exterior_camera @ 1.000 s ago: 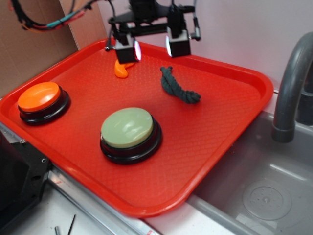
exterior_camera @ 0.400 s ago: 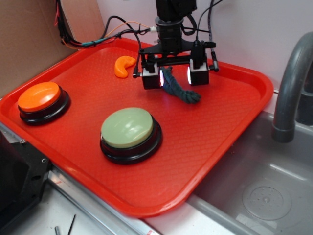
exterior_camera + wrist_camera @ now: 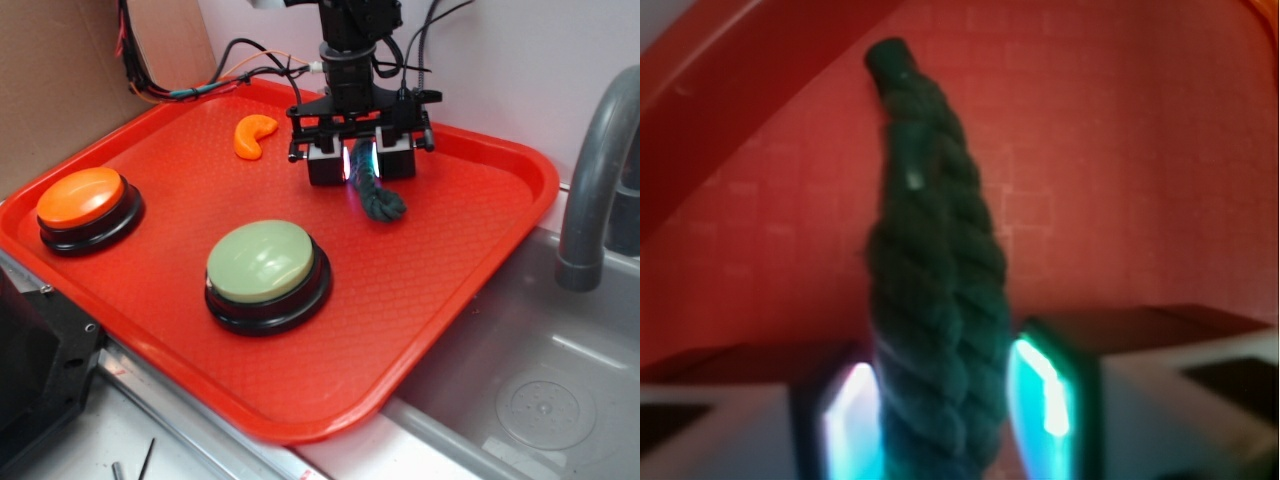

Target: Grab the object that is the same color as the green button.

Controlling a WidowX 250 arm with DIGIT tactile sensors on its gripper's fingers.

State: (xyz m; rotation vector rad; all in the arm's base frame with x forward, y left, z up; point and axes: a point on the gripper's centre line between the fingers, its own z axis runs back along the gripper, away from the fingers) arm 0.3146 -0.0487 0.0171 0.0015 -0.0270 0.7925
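Note:
The object, a short dark green twisted rope piece [image 3: 383, 203], lies on the red tray [image 3: 450, 270] at the back middle. My gripper [image 3: 361, 165] has come straight down over it, with one finger on each side. In the wrist view the rope [image 3: 935, 260] fills the gap between the two lit pads, and my gripper [image 3: 945, 420] is shut on its near end. The far end points away toward the tray's rim. The pale green button [image 3: 262, 258] on its black base stands in the tray's front middle, clear of the gripper.
An orange dome button [image 3: 80, 197] sits at the tray's left. A small orange crescent piece [image 3: 252, 135] lies just left of the gripper. A grey faucet [image 3: 595, 170] and a sink [image 3: 540, 400] are to the right, and brown cardboard [image 3: 60, 80] stands behind on the left.
The gripper moved right from over the orange crescent, came down over the rope piece, and its fingers closed in from wide open onto the rope.

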